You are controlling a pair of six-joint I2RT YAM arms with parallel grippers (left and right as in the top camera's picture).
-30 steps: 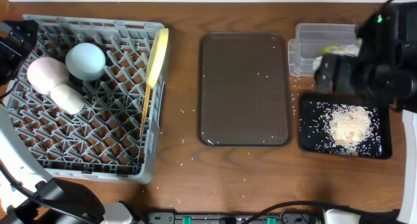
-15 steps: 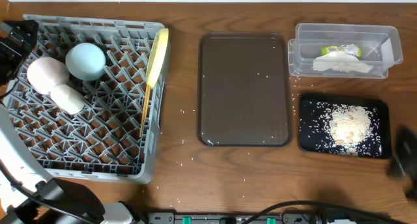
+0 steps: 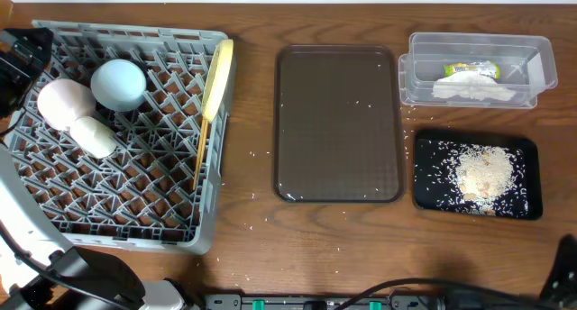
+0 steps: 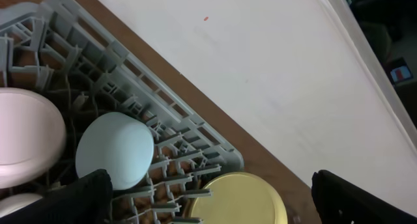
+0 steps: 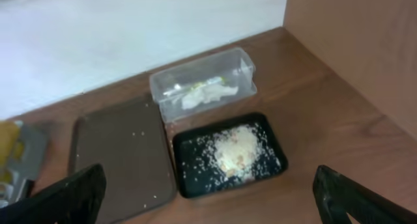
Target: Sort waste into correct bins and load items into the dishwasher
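Note:
The grey dish rack (image 3: 135, 202) holds the pink bowl (image 3: 61, 101), the blue bowl (image 3: 118, 83), the white cup (image 3: 94, 136), the yellow plate (image 3: 217, 76) on edge and the chopsticks (image 3: 198, 161). The clear tub (image 3: 532, 53) holds the white napkin (image 3: 473, 90) and the yellow-green wrapper (image 3: 471, 69). The black tray (image 3: 428, 179) holds the crumbs (image 3: 484, 171). My left gripper (image 4: 212, 201) is open and empty at the rack's left end, near the pink bowl. My right gripper (image 5: 212, 198) is open and empty, high above the table in front of the black tray (image 5: 195, 178).
A dark brown serving tray (image 3: 338, 121) lies between the rack and the bins, with a few crumbs on it and on the table around it. A white wall runs behind the table. My right arm (image 3: 568, 269) shows at the front right corner.
My right arm has drawn back from over the clear tub to the front right corner, leaving the tub in full sight. The left arm and the dishes have not moved.

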